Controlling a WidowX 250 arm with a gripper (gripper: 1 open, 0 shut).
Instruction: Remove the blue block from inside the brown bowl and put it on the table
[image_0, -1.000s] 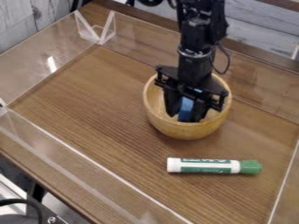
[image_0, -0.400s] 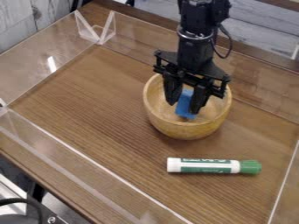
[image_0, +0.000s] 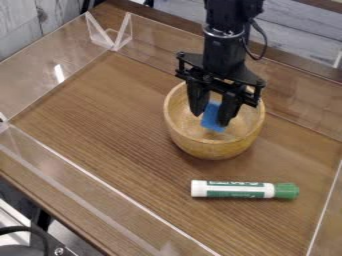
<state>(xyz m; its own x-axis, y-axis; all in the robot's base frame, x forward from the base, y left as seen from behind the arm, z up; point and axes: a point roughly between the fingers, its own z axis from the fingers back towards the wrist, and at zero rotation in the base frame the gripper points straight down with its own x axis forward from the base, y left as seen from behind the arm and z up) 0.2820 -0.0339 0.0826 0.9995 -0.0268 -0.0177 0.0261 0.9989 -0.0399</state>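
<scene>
We are gripping the block (image_0: 213, 118) in closed jaws, holding it inside the bowl (image_0: 214, 143) at centre right. Setting it down on the bare worktop (image_0: 107, 120) is what remains. A marker (image_0: 245, 189) is lying nearer.

My gripper (image_0: 214, 112) is pointing straight down, pinching the blue block (image_0: 213, 118) within the hollow of the brown bowl (image_0: 214, 133). The bowl is sitting on the table (image_0: 107, 120), while a white-and-green marker (image_0: 245, 189) is lying nearer the camera, well apart from it.
</scene>
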